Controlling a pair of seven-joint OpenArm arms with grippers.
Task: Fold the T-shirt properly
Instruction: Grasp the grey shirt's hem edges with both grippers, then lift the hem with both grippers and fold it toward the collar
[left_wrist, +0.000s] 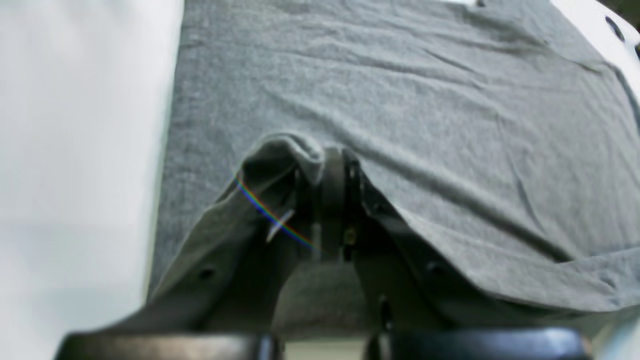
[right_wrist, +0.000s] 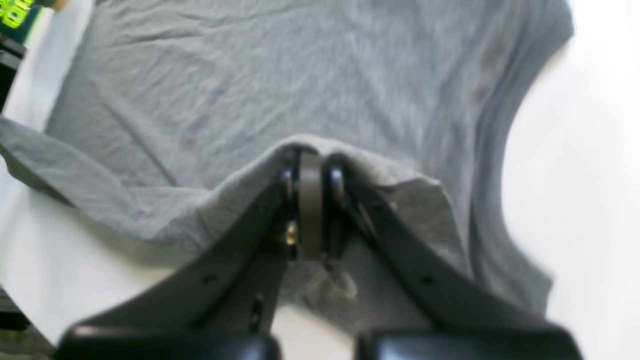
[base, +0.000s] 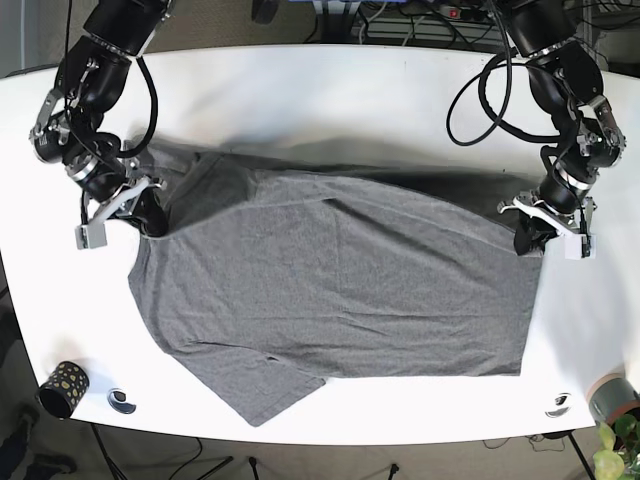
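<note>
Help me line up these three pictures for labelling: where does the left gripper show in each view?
Left wrist: left gripper at lower centre, shut on a pinched fold of the grey T-shirt.
Right wrist: not in it; that one is the right gripper.
Base: at the right edge, on the T-shirt's far right corner.
Shared landmark: the T-shirt on the white table.

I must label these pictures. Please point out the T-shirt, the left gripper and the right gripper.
T-shirt (base: 340, 290), base view, middle of the flat gray cloth.
left gripper (left_wrist: 332, 165), left wrist view, between fingertips pinching cloth.
right gripper (right_wrist: 310, 160), right wrist view, between fingertips pinching cloth.
</note>
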